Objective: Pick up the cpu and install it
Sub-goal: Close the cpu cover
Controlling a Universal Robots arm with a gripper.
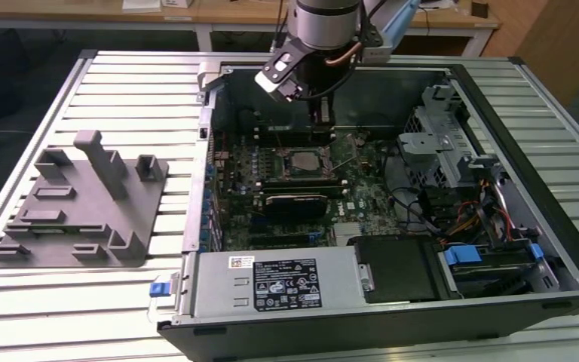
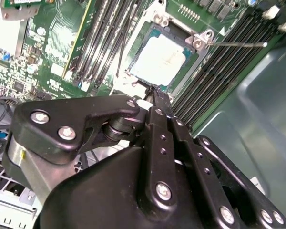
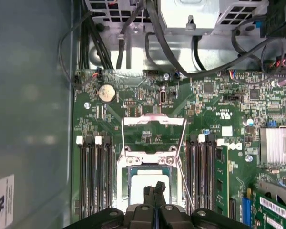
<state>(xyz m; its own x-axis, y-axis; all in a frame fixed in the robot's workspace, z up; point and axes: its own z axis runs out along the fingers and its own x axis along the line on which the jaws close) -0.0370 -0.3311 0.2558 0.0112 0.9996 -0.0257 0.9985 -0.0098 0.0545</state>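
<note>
The cpu [image 2: 159,59] is a small silvery square lying flat in the socket on the green motherboard [image 3: 214,119]; it also shows in the first wrist view [image 3: 139,189] and in the exterior view [image 1: 298,161]. The socket's metal load plate [image 3: 155,125] is swung open beside it, and its thin lever [image 3: 181,157] stands raised. My gripper [image 2: 155,90] hangs just above the edge of the cpu with its two black fingers [image 3: 149,192] pressed together and nothing between them. In the exterior view the gripper [image 1: 322,128] reaches down into the open computer case.
Memory slots [image 3: 95,171] flank the socket on both sides. The case's walls [image 1: 209,113], a power supply [image 1: 274,283], drive cages [image 1: 440,143] and cables [image 3: 157,38] crowd the board. A grey fixture [image 1: 78,211] sits on the slatted table at the exterior view's left.
</note>
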